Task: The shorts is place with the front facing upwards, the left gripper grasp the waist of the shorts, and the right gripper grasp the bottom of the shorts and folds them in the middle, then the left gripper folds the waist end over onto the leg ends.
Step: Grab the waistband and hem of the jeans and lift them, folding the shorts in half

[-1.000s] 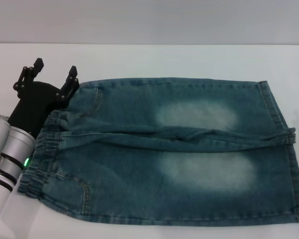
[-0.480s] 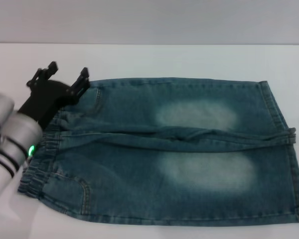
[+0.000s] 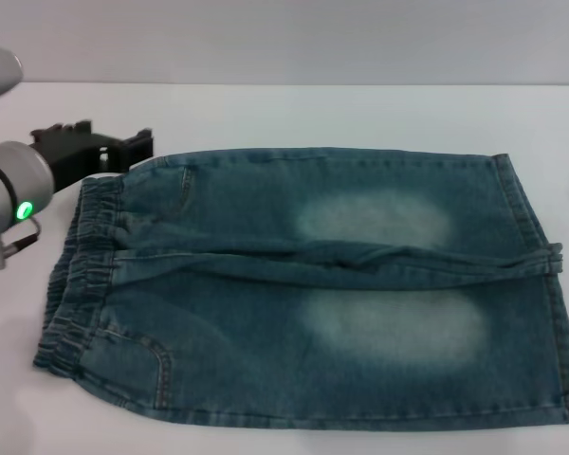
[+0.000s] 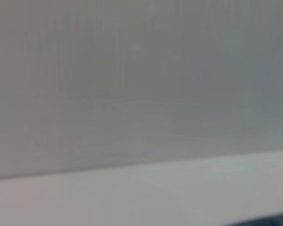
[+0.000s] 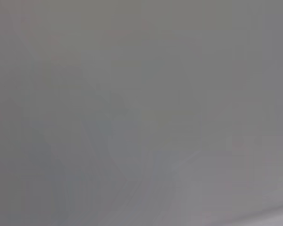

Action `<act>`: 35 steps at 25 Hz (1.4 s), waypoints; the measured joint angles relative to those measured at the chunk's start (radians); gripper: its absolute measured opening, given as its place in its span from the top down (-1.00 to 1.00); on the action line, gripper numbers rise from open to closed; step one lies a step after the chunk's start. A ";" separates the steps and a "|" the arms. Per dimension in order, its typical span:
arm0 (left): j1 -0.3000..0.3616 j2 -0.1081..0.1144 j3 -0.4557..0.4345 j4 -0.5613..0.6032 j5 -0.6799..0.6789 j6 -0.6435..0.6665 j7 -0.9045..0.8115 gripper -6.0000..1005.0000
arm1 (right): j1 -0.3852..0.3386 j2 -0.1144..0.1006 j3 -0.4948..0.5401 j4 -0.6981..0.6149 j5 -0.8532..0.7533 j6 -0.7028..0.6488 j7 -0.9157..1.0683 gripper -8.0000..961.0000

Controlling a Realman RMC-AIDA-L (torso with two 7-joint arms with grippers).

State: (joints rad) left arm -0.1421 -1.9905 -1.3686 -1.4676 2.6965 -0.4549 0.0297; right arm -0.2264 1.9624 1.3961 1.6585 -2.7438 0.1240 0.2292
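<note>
i see the shorts (image 3: 308,284) lying flat, front up, on the white surface (image 3: 360,114), waistband (image 3: 76,275) on the left, leg hems (image 3: 541,284) on the right. my left end effector (image 3: 100,150) sits just beyond the waistband's far corner, empty; its fingers are open.

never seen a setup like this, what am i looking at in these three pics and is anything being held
This is a two-armed robot at a white table. The wide picture comes from a camera on its head, looking down. Denim shorts lie flat, front up, elastic waist on the robot's left. The left gripper, a black claw on a silver arm, hovers beside the waist corner and holds nothing. The other two pictures come from wrist cameras and show almost only blank grey. The right gripper is out of view.
</note>
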 joint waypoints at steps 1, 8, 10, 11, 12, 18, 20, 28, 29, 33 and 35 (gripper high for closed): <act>-0.001 -0.027 -0.058 -0.053 -0.002 -0.123 0.039 -0.59 | 0.003 0.007 0.023 0.036 0.000 0.091 -0.001 -0.56; 0.008 -0.066 -0.136 -0.157 -0.004 -0.430 0.129 -0.59 | 0.044 0.099 0.176 0.169 0.006 0.557 -0.071 -0.54; 0.009 -0.067 -0.151 -0.167 -0.005 -0.501 0.120 -0.59 | 0.044 0.109 0.190 0.183 0.011 0.626 -0.089 -0.55; 0.010 -0.067 -0.158 -0.169 -0.006 -0.533 0.114 -0.59 | 0.043 0.109 0.192 0.187 0.012 0.654 -0.092 -0.55; 0.012 -0.067 -0.165 -0.173 -0.006 -0.561 0.108 -0.59 | 0.041 0.109 0.192 0.191 0.013 0.676 -0.091 -0.55; 0.062 -0.065 -0.192 -0.236 0.016 -0.699 0.060 -0.59 | 0.006 0.111 0.180 0.227 0.047 0.720 -0.095 -0.55; 0.071 -0.065 -0.202 -0.262 0.035 -0.742 0.047 -0.59 | 0.002 0.110 0.177 0.239 0.051 0.736 -0.097 -0.55; 0.071 -0.067 -0.187 -0.295 0.166 -0.917 -0.024 -0.57 | 0.010 0.110 0.177 0.234 0.046 0.747 -0.099 -0.54; 0.069 -0.068 -0.180 -0.295 0.172 -0.927 -0.030 -0.57 | 0.013 0.110 0.178 0.231 0.046 0.746 -0.099 -0.54; 0.068 -0.069 -0.156 -0.297 0.177 -0.940 -0.054 -0.54 | 0.027 0.109 0.182 0.225 0.045 0.746 -0.101 -0.53; 0.066 -0.069 -0.150 -0.297 0.175 -0.944 -0.062 -0.52 | 0.033 0.109 0.183 0.222 0.044 0.746 -0.102 -0.53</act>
State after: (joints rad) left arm -0.0759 -2.0600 -1.5182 -1.7641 2.8712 -1.3991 -0.0321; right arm -0.1932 2.0717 1.5793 1.8803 -2.6999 0.8704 0.1268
